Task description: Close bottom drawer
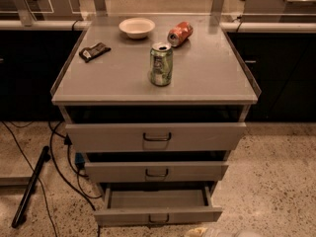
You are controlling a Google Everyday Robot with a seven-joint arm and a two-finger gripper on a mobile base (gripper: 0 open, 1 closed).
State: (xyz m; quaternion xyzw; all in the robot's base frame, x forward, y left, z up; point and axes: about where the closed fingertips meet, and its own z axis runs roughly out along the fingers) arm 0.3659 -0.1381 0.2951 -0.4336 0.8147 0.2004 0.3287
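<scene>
The grey metal cabinet point(155, 83) has all three drawers pulled out. The bottom drawer point(158, 215) sticks out furthest, its empty tray open to view, with a small dark loop handle point(159, 218) on its narrow front. Above it are the middle drawer point(156, 172) and the wide top drawer point(156, 136). My gripper point(217, 232) shows only as a pale shape at the bottom edge of the camera view, just below and right of the bottom drawer's front, apart from it.
On the cabinet top stand a green can point(161, 64), a tipped red can point(179, 33), a white bowl point(137, 27) and a dark snack packet point(94, 52). Black cables point(59, 167) and a dark pole point(30, 186) lie on the speckled floor at left. Dark counters flank both sides.
</scene>
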